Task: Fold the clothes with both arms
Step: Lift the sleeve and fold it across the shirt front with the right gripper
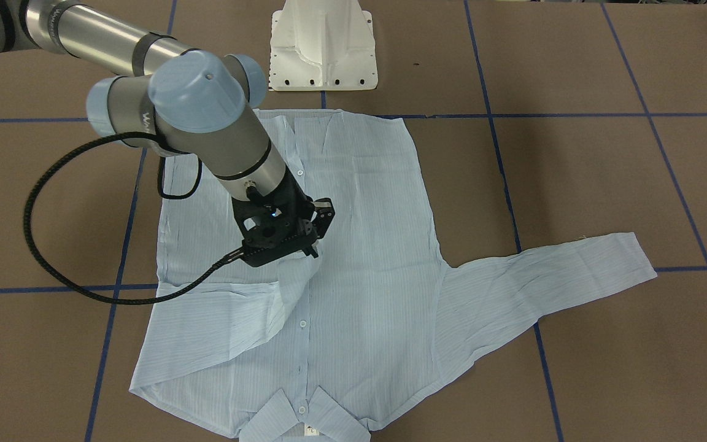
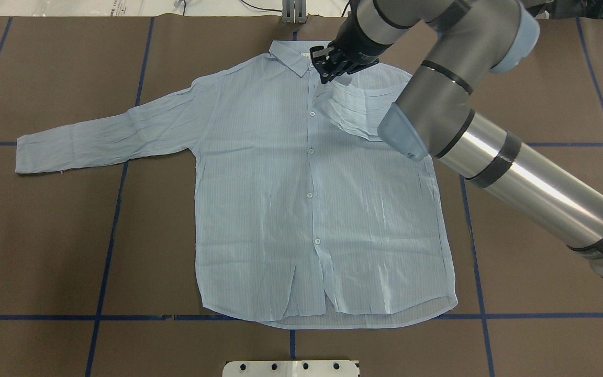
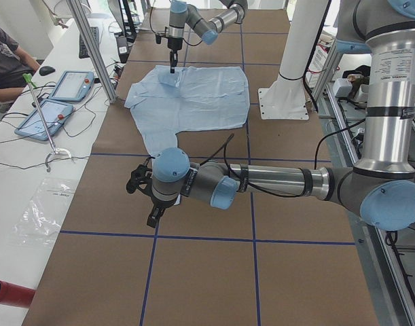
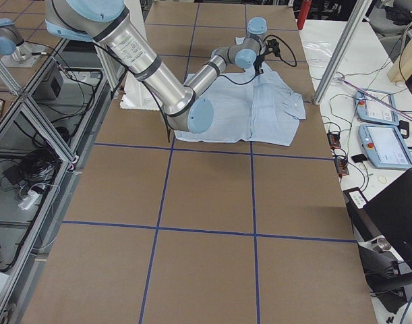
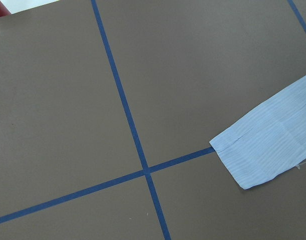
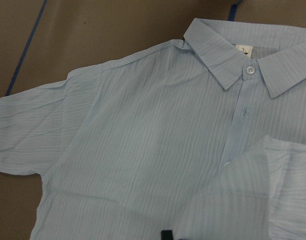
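Brown table [image 2: 45, 235], blue tape grid, pale-blue shirt [image 2: 280, 209] flat at centre.
Your right end effector [image 1: 315, 248] looks pinched on one cuff, folded over the chest near the collar, upper centre overhead; whether the left end effector [image 3: 142, 198], near the free cuff [image 5: 265, 152], is spread, you can't tell. Thin, limp cloth, bound to crease: grip cuffs, hems.

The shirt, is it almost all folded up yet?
Not yet. Done: the shirt lies flat, front up. In hand: the right gripper pinches one sleeve, drawn across the chest. Still to do: the other sleeve lies stretched out sideways with the left gripper near its cuff, and the body is unfolded.
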`<state>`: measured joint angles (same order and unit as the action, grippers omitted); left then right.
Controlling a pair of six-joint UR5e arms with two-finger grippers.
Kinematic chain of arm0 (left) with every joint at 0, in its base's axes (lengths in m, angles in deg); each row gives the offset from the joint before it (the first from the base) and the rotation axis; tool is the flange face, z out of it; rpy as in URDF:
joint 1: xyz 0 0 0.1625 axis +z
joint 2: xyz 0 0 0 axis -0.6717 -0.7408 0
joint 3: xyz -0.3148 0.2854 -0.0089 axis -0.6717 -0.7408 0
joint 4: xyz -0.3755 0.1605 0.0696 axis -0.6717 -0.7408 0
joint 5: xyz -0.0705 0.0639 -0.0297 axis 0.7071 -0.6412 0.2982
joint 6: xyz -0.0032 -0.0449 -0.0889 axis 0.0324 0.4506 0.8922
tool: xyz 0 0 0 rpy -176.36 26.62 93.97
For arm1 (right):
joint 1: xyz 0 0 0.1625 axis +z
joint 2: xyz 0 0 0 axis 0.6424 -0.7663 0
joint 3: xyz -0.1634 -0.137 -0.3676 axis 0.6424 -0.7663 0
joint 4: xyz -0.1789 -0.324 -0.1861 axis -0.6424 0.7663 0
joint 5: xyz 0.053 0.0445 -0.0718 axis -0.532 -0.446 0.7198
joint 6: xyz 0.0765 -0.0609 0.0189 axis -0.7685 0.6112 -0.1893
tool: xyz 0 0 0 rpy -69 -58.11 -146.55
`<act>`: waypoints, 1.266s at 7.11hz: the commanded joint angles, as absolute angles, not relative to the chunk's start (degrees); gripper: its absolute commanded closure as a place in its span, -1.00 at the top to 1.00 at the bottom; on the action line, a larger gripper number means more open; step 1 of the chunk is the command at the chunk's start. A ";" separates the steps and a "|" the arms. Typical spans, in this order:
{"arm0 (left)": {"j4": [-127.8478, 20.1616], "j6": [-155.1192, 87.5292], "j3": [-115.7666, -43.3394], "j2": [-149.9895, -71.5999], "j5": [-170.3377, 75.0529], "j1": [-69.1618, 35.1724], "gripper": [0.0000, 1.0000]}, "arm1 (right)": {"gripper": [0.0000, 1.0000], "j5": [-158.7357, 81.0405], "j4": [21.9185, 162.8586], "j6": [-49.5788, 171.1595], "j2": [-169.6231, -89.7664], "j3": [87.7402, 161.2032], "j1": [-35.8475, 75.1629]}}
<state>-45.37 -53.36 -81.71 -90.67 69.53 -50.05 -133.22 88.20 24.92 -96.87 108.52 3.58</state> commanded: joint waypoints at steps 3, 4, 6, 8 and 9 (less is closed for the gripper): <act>-45.49 -53.36 -81.48 -90.76 69.60 -50.00 1.00 | 0.83 -124.15 77.74 25.09 -83.54 82.40 -1.90; -45.49 -53.27 -81.48 -90.85 69.60 -50.00 1.00 | 1.00 -119.15 76.65 25.00 -82.31 82.10 -3.66; -48.80 -53.27 -78.61 -90.94 69.60 -50.00 1.00 | 0.98 -118.22 76.64 19.42 -81.34 82.10 -5.33; -56.71 -45.87 -74.54 -91.81 69.08 -49.91 1.00 | 0.98 -118.74 77.16 18.15 -81.77 82.71 -5.35; -61.70 -37.71 -74.71 -91.73 68.21 -47.82 1.00 | 0.99 -119.09 82.04 16.66 -82.47 85.68 -5.34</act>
<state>-56.16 -46.34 -75.15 -91.52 69.06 -49.48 -118.72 78.04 18.25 -81.80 83.15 -5.30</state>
